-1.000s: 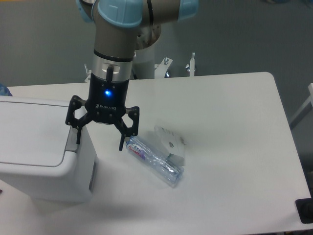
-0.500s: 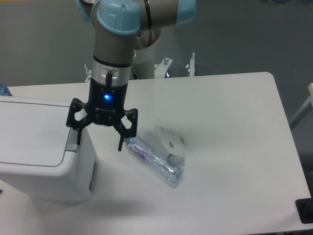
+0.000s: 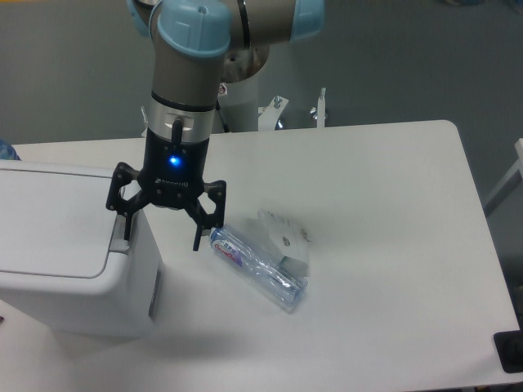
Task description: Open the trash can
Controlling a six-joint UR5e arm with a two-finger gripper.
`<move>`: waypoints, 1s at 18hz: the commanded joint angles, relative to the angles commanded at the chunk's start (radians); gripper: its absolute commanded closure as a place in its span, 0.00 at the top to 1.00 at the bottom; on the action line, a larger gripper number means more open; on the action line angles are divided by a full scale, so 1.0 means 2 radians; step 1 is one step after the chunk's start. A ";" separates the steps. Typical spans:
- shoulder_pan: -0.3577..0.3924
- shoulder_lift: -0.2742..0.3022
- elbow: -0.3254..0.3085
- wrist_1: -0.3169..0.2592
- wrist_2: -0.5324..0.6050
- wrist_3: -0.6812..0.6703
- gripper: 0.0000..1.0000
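Note:
The trash can (image 3: 69,278) is a boxy white bin at the left edge of the table, with its flat white lid (image 3: 49,220) down. A grey push tab (image 3: 120,235) sits on its right rim. My gripper (image 3: 161,238) is open and empty, pointing down. Its left finger (image 3: 126,229) hangs over the tab at the bin's right rim; its right finger (image 3: 198,235) hangs beyond the bin's right side, over the table. I cannot tell whether the left finger touches the tab.
A clear plastic bottle (image 3: 260,269) lies on the white table (image 3: 376,245) just right of the gripper, next to a clear plastic wrapper (image 3: 286,237). The arm's base post (image 3: 245,98) stands behind the table.
The gripper has shifted slightly to the left, bringing its left finger further over the bin's right rim. The lid has not moved.

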 joint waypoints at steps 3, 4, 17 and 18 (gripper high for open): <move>0.000 -0.001 -0.002 0.000 0.000 0.000 1.00; 0.000 -0.001 0.000 0.000 0.000 0.000 1.00; 0.073 0.003 0.028 0.003 0.008 0.065 1.00; 0.088 0.002 0.028 0.003 0.008 0.081 1.00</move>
